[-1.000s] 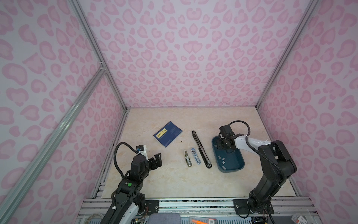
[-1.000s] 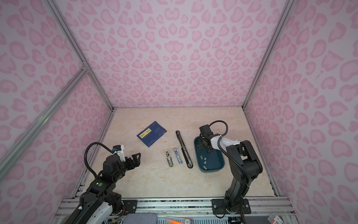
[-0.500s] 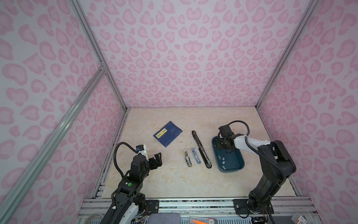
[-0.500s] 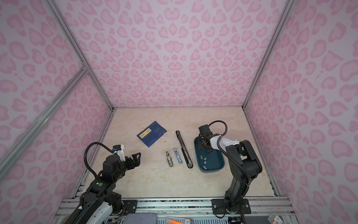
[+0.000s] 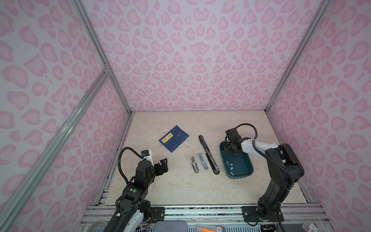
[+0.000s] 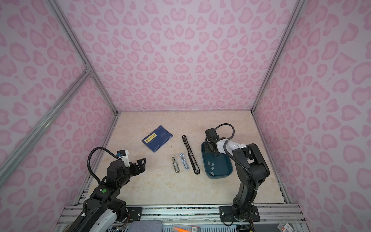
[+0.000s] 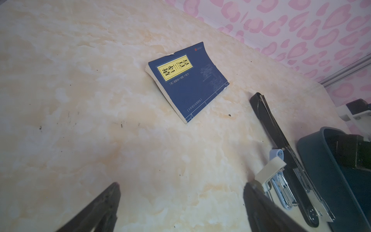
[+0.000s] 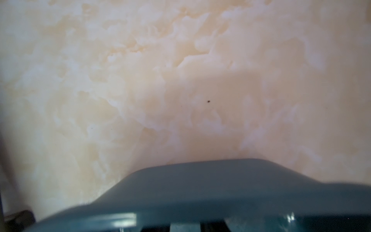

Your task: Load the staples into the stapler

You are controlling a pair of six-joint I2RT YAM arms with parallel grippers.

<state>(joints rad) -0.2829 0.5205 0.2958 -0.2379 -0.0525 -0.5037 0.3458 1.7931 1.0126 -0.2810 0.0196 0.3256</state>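
Staples (image 5: 231, 168): grey strips loose in blue tray (image 5: 244, 163), 6 o'clock half. Right claw (image 5: 232, 150) at tray's 12 o'clock end, grip cannot be told; left claw (image 7: 181, 185) spread wide, empty.

Two top cams sit side by side, high above the front edge of my table (image 5: 180, 186), tilted down & toward the back wall (image 5: 190, 60). Both are far off & share nearly the same whole scene: blue book (image 5: 173, 138), black stapler (image 5: 208, 154), teal tray (image 5: 248, 172). Cam on my left wrist rides low & near, looking slantwise across the table at that book, w/ stapler & tray at the frame edge, so it overlaps the top views there. Cam on my right wrist is v. close, blurred, peering over a tray rim onto marbled table top.
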